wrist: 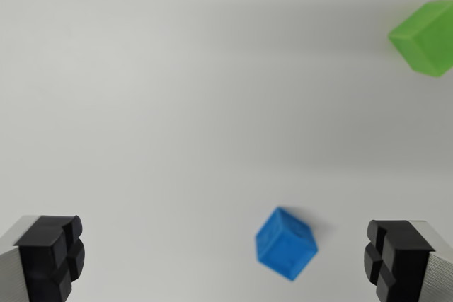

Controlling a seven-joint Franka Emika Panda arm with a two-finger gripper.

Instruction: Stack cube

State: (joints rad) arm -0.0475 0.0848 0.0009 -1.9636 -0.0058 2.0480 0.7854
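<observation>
The gripper (225,259) hangs spread wide and empty over the plain white tabletop (177,104). The small blue plastic cube (286,243) lies between the fingers, nearer the wrist view's right one; the green plastic cube (425,37) sits well apart toward the far right edge. Centre over the blue cube, turn to square with its faces, then descend.

1. Green cube (425,37): cropped by the wrist view's right edge; outline soft, so its edges are not sharply defined. It lies well apart from the blue cube, toward the upper right.
2. Blue cube (285,243): slightly blurred; surface detail unreadable.
3. Gripper (225,259): only the two fingertips (53,256) show, flanking the blue cube; both are cut off by the bottom edge.
</observation>
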